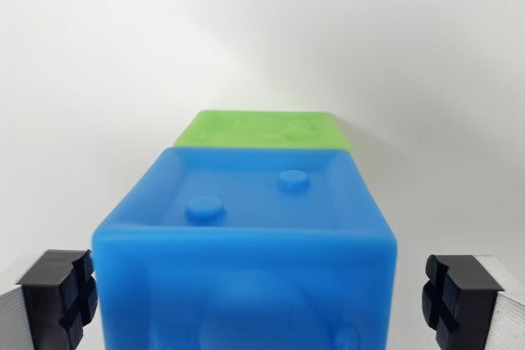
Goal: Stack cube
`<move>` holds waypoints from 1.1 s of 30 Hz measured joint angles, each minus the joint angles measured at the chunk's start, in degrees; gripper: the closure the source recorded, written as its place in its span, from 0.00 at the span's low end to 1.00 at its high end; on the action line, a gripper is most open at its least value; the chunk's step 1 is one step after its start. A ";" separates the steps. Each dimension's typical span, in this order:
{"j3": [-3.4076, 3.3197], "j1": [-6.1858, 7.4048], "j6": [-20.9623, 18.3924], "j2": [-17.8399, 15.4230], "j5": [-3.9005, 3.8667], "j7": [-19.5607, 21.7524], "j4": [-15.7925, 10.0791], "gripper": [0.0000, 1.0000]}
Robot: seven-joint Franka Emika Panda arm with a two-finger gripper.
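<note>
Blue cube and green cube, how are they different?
The blue cube sits close to the camera, between the gripper's fingertips, and fills the lower picture; the green cube lies under it and looks much smaller. The blue cube shows a side with two round studs and its top face; of the green cube only a blurry side strip shows. Both look like smooth plastic; only the green cube stands on the white surface, with the blue one stacked on it.

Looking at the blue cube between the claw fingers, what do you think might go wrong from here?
1. The claw stands open, with a gap between each pad and the blue cube; closing unevenly might push it sideways.
2. The green cube is mostly hidden under the blue one, so alignment is hard to judge and any sideways push could spoil it.
</note>
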 joint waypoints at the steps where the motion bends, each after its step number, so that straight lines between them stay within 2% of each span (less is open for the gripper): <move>1: 0.00 0.00 -0.23 -0.26 0.00 0.00 -0.03 0.00; 15: 0.00 0.00 -4.58 -5.08 0.00 0.00 -0.42 0.00; 33: 0.00 0.00 -13.38 -13.28 0.00 0.00 0.29 0.00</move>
